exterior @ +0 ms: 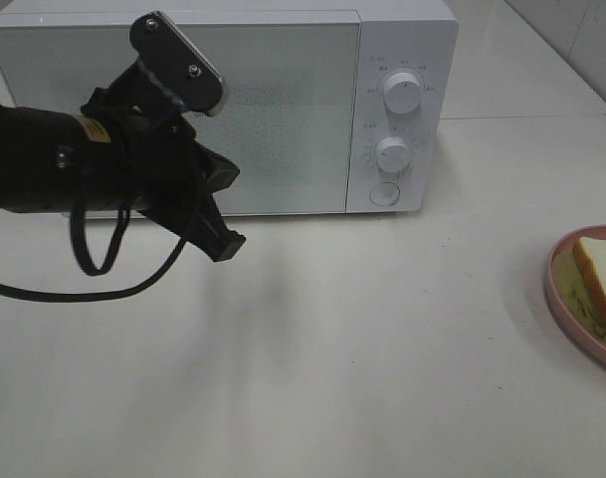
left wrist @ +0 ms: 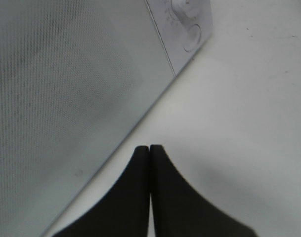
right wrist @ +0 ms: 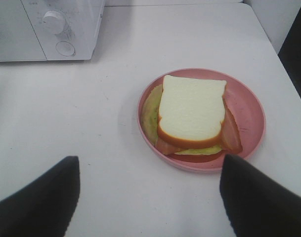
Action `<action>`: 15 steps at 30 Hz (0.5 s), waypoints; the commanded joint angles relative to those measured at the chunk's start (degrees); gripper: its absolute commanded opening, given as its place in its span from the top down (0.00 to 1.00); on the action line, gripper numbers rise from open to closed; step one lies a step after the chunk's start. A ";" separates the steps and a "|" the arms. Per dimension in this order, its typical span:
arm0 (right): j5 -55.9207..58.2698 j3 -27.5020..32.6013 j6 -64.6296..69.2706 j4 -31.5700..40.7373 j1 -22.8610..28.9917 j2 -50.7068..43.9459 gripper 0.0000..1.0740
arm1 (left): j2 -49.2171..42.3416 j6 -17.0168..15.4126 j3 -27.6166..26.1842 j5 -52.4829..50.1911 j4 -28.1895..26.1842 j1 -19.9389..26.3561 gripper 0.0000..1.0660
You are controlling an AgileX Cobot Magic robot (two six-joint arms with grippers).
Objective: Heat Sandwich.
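Note:
The sandwich, pale bread with a tan crust over orange and green filling, lies on a round pink plate. My right gripper hangs open just short of the plate, its fingers spread wider than the sandwich. In the exterior view the sandwich and plate show only at the right edge, and the right arm is out of view. The white microwave stands at the back with its door closed. My left gripper is shut and empty, hovering low in front of the door.
The microwave's control panel has two knobs and a round button. A black cable loops under the left arm. White table surface lies between the microwave and the plate.

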 commanded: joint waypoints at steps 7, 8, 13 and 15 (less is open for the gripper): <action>-0.17 0.06 -0.57 -0.46 -0.29 -1.55 0.30 | -10.08 -41.25 0.11 19.60 24.29 6.02 1.00; -0.17 0.06 -0.57 -0.46 -0.29 -1.55 0.30 | -11.29 -44.29 0.11 20.86 26.36 6.42 1.00; -0.17 0.06 -0.57 -0.46 -0.29 -1.55 0.30 | -16.84 -54.49 0.11 27.62 34.43 6.88 1.00; -0.17 0.06 -0.57 -0.46 -0.29 -1.55 0.30 | -20.28 -56.09 0.11 30.83 35.52 6.88 0.98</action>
